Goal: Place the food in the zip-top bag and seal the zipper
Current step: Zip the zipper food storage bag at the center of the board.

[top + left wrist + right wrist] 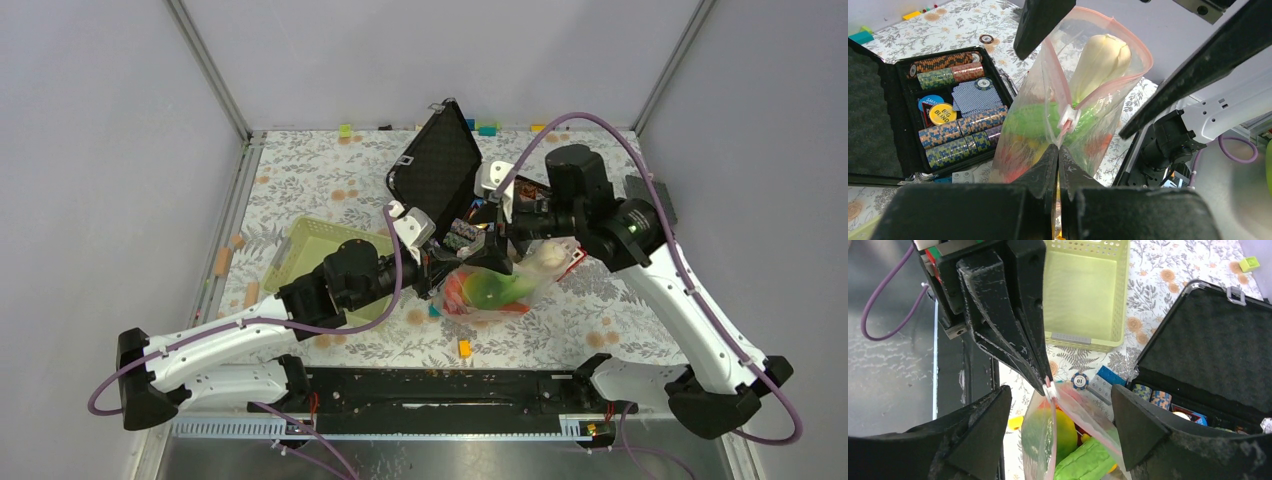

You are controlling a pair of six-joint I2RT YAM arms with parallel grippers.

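Observation:
The clear zip-top bag rests on the table between both arms. My left gripper is shut on the bag's corner by a small white tab; it also shows in the top view. The pink zipper gapes open. Food sits inside: a green piece, a yellow-green round one, red and orange bits, and a cream piece poking up at the mouth. My right gripper is open, its fingers either side of the bag's mouth.
An open black case with rows of poker chips lies behind the bag. The light green basket stands left of it. A loose chip, a blue block and an orange block lie on the floral cloth.

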